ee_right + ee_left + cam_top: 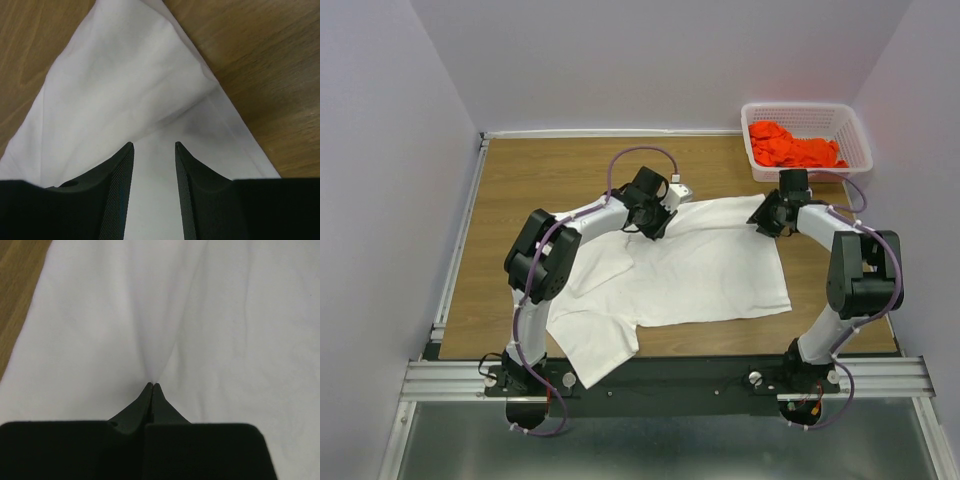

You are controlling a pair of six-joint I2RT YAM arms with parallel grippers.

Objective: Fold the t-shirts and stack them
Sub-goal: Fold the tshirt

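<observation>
Left wrist view: the left hand point(152, 386) clenches a pinch of the white t-shirt point(700, 265), spread mid-frame on the wooden surface point(550, 170). The right hand point(154, 150) stands released over a corner and should grip before both lift evenly. The orange-red t-shirt point(790, 148) fills the basket point(807, 105), upper right, by pale walls point(650, 60).
</observation>
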